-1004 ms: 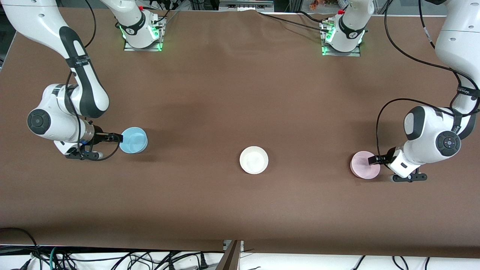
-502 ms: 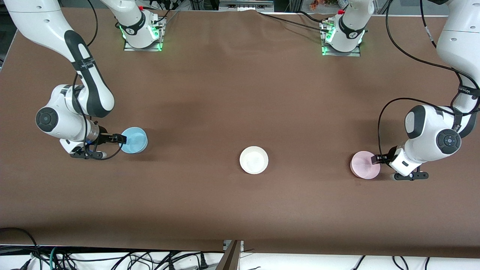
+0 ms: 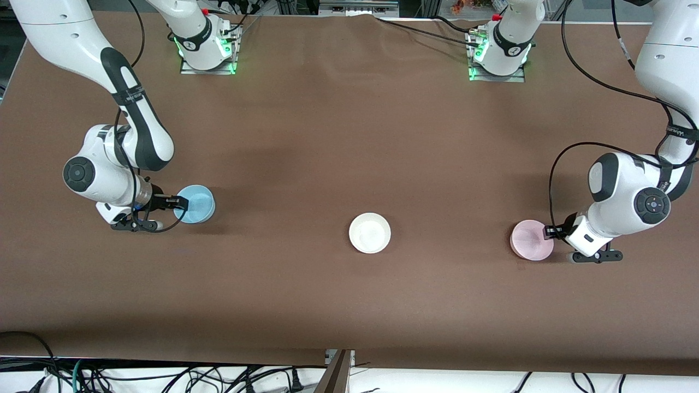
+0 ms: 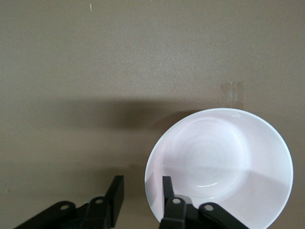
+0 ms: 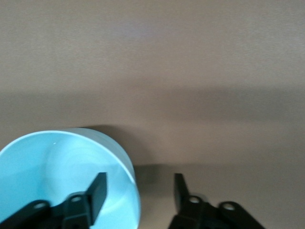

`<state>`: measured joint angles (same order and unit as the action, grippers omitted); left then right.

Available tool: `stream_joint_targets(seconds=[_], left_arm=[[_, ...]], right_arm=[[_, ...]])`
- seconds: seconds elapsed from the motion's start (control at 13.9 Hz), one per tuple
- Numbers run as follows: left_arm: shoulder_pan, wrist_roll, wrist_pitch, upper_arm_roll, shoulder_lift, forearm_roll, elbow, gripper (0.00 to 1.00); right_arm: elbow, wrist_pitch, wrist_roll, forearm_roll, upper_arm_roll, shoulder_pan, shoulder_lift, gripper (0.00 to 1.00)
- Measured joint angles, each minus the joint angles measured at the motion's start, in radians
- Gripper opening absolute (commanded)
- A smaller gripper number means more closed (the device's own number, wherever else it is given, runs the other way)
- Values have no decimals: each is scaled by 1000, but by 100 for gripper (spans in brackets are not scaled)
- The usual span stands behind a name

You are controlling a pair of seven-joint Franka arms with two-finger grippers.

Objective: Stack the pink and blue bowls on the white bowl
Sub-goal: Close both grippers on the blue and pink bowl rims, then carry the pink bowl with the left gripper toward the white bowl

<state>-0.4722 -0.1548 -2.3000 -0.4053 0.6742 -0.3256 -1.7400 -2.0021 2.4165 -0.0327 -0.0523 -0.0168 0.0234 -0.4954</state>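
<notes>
Simultaneously, both arms are at the grasping step, each set at the rim of its own bowl. The right gripper (image 3: 177, 203) straddles the wall of the blue bowl (image 3: 195, 203), which sits on the desk (image 3: 349, 136) toward the right arm's end; in the right wrist view one of its fingers (image 5: 97, 188) lies inside the bowl and the other outside, with a clear gap left, so the rim is not yet pinched. The left gripper (image 3: 548, 231) stands at the edge of the pink bowl (image 3: 529, 240), toward the left arm's end; its fingers (image 4: 167, 186) are narrow about the rim, one inside and one outside, though contact cannot be confirmed. The white bowl (image 3: 369, 233) rests untouched between the two, with nothing stacked on it. Next, each grip probably needs to close firmly on its rim before either bowl is lifted and carried over the white bowl, one after the other.
</notes>
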Motion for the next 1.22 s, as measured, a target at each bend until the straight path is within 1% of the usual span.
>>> stream_joint_targets(seconds=[0.07,0.22,0.36,0.5,0.57,0.65,1.22], left_arm=[[0,0,0,0,0,0,0,25],[0,0,0,-1,0,0,0,20],[0,0,-1,-1,0,0,0,13],[0,0,-1,-1,0,0,0,9],[0,0,-1,-2,0,0,0,3],[0,0,-1,-2,0,0,0,0],[1,-1,-1,-9,-9,0,0,0]], right_arm=[[0,0,2,-1,-5,0,0,41],[0,-1,2,-2,-9,0,0,15],[-1,-4,2,-2,-12,0,0,0],[0,-16,2,-8,-18,0,4,0],[0,-25,2,-9,-19,0,10,0],[0,-29,2,-9,-19,0,12,0],[15,-69,2,-9,-23,0,15,0]])
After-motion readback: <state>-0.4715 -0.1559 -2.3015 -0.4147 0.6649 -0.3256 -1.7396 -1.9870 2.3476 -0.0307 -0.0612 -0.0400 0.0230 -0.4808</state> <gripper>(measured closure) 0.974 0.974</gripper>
